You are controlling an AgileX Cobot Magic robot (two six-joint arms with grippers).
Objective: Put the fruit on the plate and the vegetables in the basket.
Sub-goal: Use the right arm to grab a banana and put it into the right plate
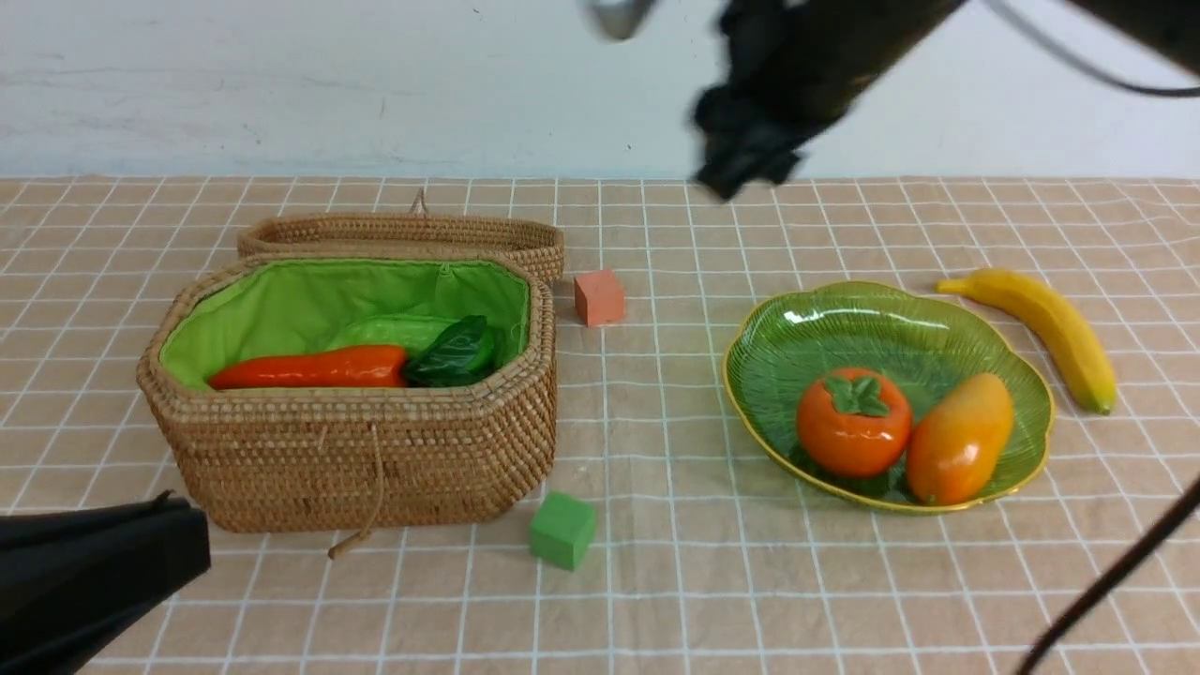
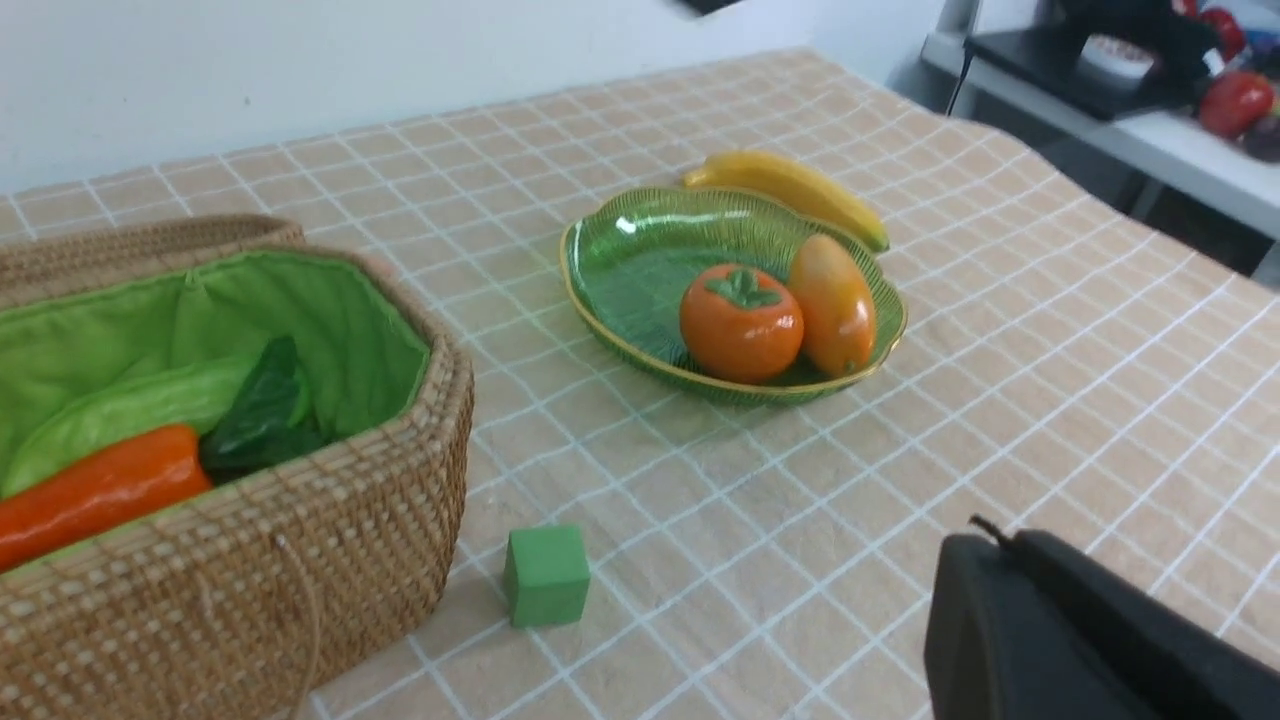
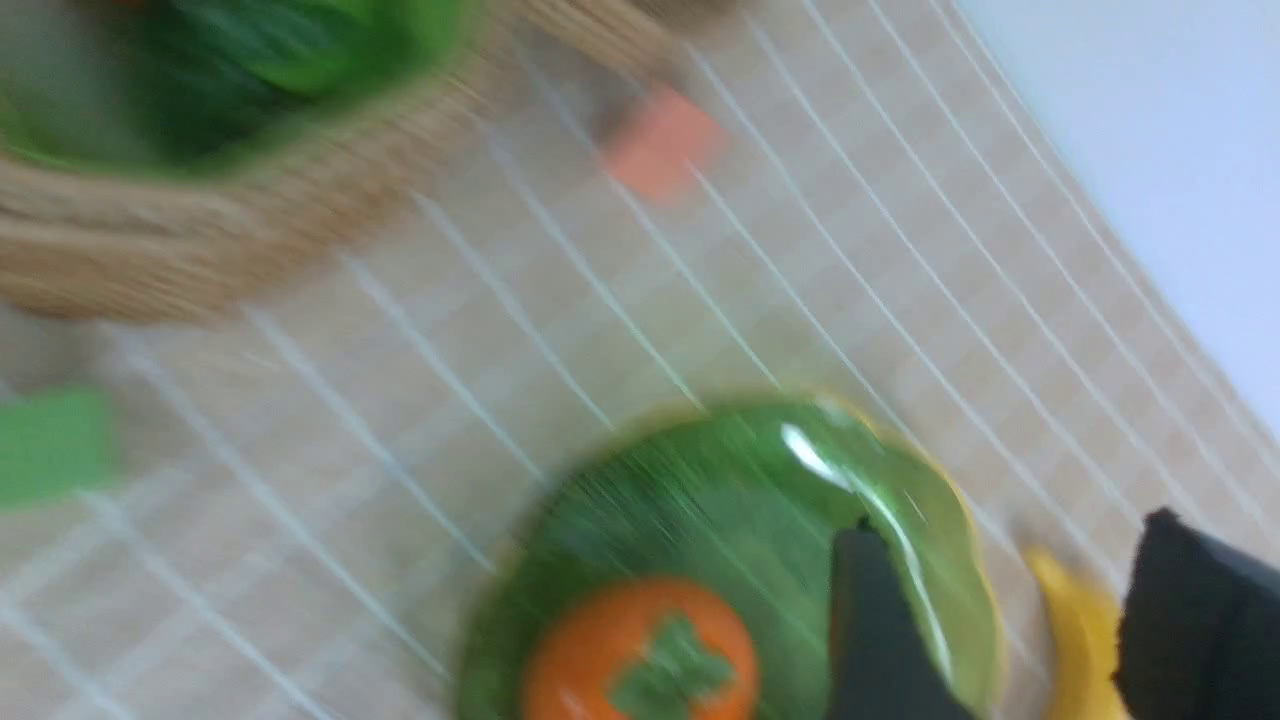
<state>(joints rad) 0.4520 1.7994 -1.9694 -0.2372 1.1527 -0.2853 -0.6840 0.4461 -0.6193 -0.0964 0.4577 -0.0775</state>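
Black and blunt in the foreground of its own wrist view, the left gripper (image 2: 1000, 600) is raised well clear of the table with its jaws closed on nothing. A tan tablecloth (image 1: 656, 581) ruled in white squares covers the table, a plain white wall (image 1: 281, 84) stands behind it, and a white side bench (image 2: 1150, 130) holding dark gear and red objects shows off to the right.

The wicker basket (image 1: 356, 459) stands on the left, its lid (image 1: 403, 234) thrown back behind it. On its green lining lie the orange-red pepper (image 1: 314, 367), the pale green cucumber (image 1: 394, 330) and some dark green leaves (image 1: 455, 352). An orange cube (image 1: 598, 297) sits behind the basket's right corner and a green cube (image 1: 562, 530) in front of it.

On the right, the green glass plate (image 1: 844, 319) holds the persimmon (image 1: 853, 422) and the mango (image 1: 958, 438), side by side and touching. The banana (image 1: 1041, 323) lies on the cloth just beside the plate's far right rim. The right gripper (image 3: 1030, 640), blurred and raised clear of the table behind the plate, has its jaws apart and empty. In its wrist view the banana shows in the gap between the fingers (image 3: 880, 630), down on the cloth.
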